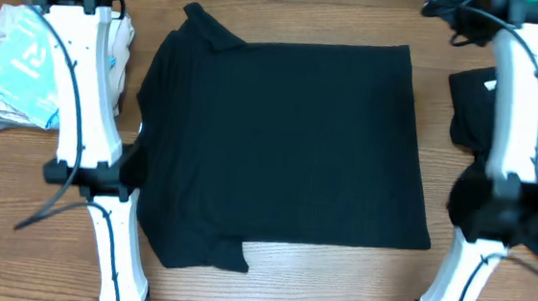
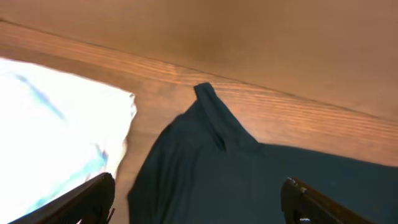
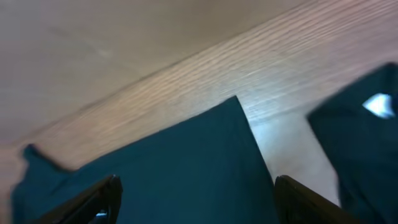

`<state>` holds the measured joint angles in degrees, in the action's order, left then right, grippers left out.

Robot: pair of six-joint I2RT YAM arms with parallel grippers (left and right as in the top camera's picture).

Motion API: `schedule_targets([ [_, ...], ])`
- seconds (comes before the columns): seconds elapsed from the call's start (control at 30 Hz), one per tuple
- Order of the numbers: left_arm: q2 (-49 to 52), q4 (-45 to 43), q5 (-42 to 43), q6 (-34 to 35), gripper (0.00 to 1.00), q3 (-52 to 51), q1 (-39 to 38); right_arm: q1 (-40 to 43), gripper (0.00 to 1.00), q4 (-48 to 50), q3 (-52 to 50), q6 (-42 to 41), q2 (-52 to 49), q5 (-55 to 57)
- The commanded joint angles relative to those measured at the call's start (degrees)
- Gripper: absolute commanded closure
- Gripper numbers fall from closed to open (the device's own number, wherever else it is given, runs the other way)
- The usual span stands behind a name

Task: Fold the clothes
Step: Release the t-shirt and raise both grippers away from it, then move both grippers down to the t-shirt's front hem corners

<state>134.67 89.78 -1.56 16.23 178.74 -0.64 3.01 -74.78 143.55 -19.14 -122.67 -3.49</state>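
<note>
A black garment (image 1: pixel 284 147) lies spread flat in the middle of the wooden table, with a sleeve or collar tip (image 1: pixel 195 12) poking out at its far left corner. It also shows in the left wrist view (image 2: pixel 249 180) and the right wrist view (image 3: pixel 180 162). A second black garment (image 1: pixel 474 109) with a small white label lies bunched at the right, and shows in the right wrist view (image 3: pixel 367 143). My left gripper (image 2: pixel 198 182) is open and empty above the spread garment's left part. My right gripper (image 3: pixel 198 180) is open and empty above its right part.
A pile of white and light-blue cloth (image 1: pixel 26 64) sits at the far left and shows in the left wrist view (image 2: pixel 50 124). Both arms run along the garment's left and right sides. Bare wooden table (image 1: pixel 336 281) lies along the front.
</note>
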Motion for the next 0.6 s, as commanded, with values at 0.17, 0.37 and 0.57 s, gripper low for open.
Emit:
schedule_targets([
  [0.17,-14.12,7.04,-2.01,1.38,0.11,0.98,-9.81,0.28,0.18,-15.54,1.27,-2.21,11.65,3.06],
  [0.37,-24.98,7.04,0.13,2.08,0.06,-0.07,-17.49,0.26,0.19,-22.27,-0.96,-5.16,18.78,1.84],
  [0.57,-37.22,7.04,0.07,5.92,0.00,-12.68,-27.17,0.22,0.18,-22.27,-12.33,-5.16,31.26,-2.14],
])
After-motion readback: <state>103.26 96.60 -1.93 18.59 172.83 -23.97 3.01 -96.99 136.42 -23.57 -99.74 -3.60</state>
